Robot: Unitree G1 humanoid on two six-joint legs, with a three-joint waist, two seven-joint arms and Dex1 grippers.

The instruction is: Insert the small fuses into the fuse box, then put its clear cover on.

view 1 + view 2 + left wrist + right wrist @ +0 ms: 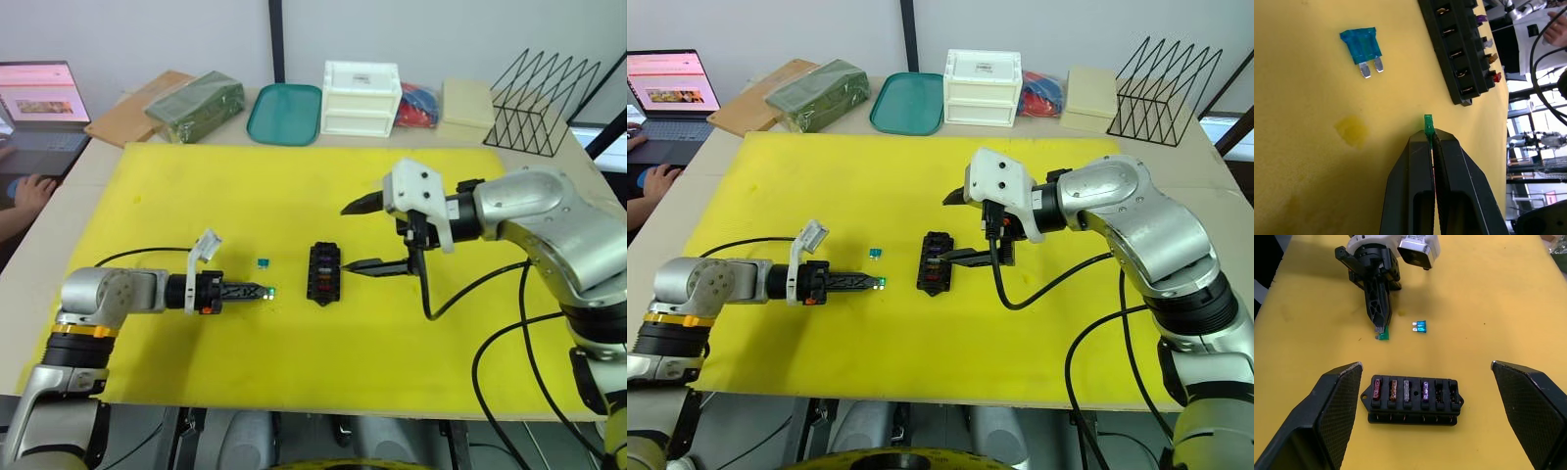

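Pinching a green fuse between its pressed-together fingers, the left claw lies low over the yellow mat, the fuse sticking out past the fingertips and pointing toward the fuse box. Seen from the head camera, that claw sits at about 9 o'clock from the black block, apart from it. A teal fuse lies flat on the mat just beside the left claw's tip, at roughly 10 o'clock from the block, metal blades bare.

In the right wrist view the fuse box carries four fuses in one row: red, orange, grey and purple. Two slots at the end past the purple one look open.

The right claw hangs spread wide at about 3 o'clock from the block, one finger raised and the other low with its tip close to the block's side; it holds nothing.

Along the bench's far edge, around 12 o'clock, stand a teal tray and a white drawer box, with a black wire rack toward 2 o'clock.
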